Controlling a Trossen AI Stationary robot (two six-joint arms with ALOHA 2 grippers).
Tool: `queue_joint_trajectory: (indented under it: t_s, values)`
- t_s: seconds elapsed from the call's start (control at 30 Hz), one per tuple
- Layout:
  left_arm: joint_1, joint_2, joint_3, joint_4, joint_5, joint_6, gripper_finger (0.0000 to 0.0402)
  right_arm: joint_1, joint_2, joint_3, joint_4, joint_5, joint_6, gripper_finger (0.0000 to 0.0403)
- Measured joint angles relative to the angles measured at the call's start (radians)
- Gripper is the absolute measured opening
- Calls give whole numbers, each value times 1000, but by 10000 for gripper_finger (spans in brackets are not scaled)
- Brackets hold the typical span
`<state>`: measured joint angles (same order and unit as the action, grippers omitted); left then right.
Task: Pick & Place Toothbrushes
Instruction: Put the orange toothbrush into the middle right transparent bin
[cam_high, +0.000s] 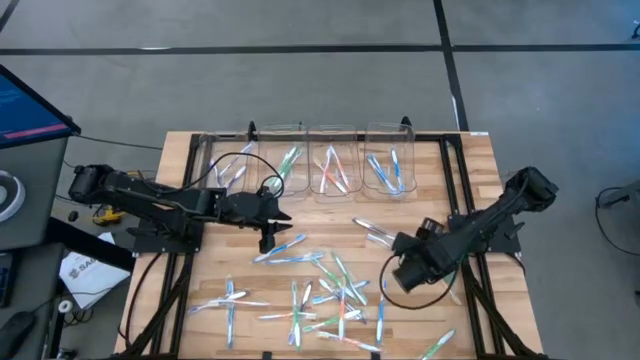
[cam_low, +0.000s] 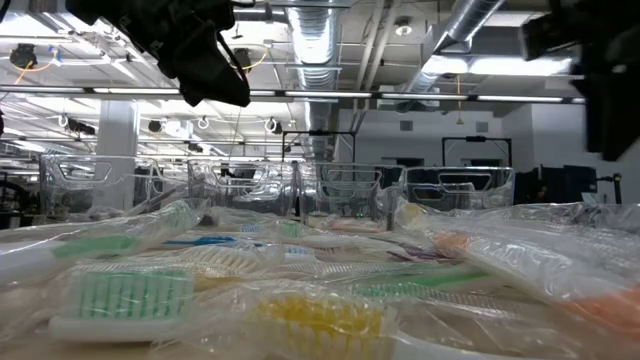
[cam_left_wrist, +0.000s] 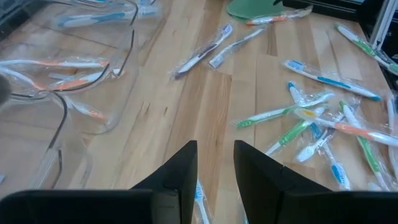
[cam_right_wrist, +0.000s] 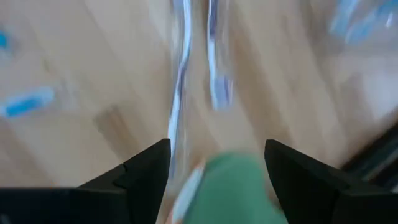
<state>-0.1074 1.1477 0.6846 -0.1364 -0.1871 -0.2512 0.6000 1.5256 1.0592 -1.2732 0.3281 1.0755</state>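
Left gripper (cam_high: 270, 240) hovers empty in front of the bins (cam_high: 335, 135); right gripper (cam_high: 402, 268) hovers open over loose toothbrushes.

Toothbrushes (cam_high: 330, 295) scattered on table (cam_high: 180, 180) front; bins (cam_high: 330, 160) along back edge.

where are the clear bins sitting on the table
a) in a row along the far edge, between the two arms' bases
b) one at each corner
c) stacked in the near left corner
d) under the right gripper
a: in the high view the clear bins stand side by side along the table's far edge, some holding toothbrushes, while more loose ones lie scattered on the wood nearer the camera.
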Motion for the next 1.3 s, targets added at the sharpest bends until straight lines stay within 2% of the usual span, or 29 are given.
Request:
queue_joint_trajectory:
  t_s: [0.23, 0.47, 0.53, 0.7, 0.93, 1.03, 1.3]
  values:
    - [0, 0, 0, -4, 0, 0, 99, 82, 0, 0, -3, -145, 202, 255]
    - [0, 0, 0, -5, 0, 0, 99, 116, -1, -16, 21, -147, 342, 255]
    - [0, 0, 0, -5, -1, 0, 99, 103, -1, -60, 76, -169, 343, 255]
    - [0, -1, -14, -4, -3, 0, 99, 73, 0, -194, 156, -320, 300, 255]
    - [2, -1, -79, 3, -3, 0, 99, 49, 0, -281, 260, -332, 280, 255]
    - [2, -1, -91, 10, -3, 0, 99, 30, 0, -310, 345, -356, 259, 255]
    - [2, -1, -92, 21, -3, 0, 99, -22, -6, -386, 409, -397, 252, 255]
